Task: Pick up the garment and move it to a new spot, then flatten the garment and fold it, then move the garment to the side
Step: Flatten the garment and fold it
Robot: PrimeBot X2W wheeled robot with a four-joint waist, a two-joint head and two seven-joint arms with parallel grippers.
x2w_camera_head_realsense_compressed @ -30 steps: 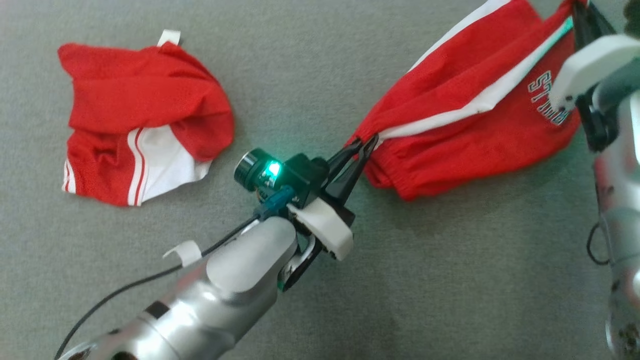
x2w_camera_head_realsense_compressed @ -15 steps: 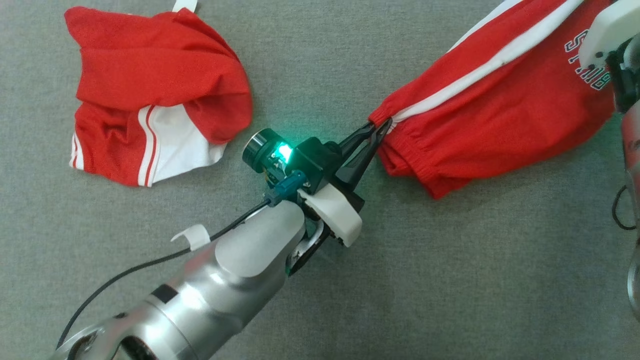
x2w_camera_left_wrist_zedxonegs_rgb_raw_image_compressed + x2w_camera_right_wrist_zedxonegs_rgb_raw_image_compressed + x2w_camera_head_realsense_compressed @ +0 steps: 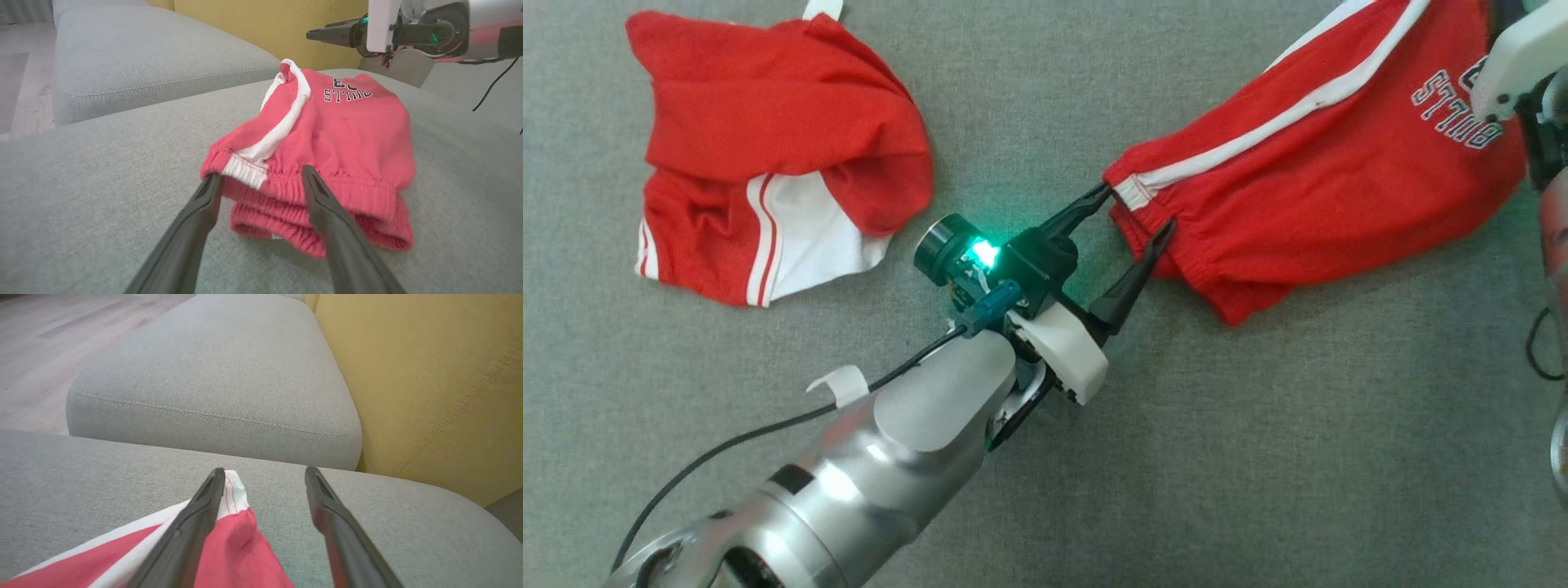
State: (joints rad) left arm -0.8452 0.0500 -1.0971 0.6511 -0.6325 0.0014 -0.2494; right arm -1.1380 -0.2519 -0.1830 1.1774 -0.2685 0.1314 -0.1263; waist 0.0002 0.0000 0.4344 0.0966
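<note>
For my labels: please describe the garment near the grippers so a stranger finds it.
The grey cushion holds two red garments. The right garment, in the head view, lies at the open left gripper. It alone bears lettering; the left garment shows a white panel.

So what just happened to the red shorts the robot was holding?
Both pairs of jaws sprang open and let go. The left jaws released the waistband of the red fabric shorts with the white side stripe, and the right jaws released a white-edged corner. The shorts now lie loose on the grey fabric cushion. The crumpled red-and-white garment on the left stayed put.
</note>
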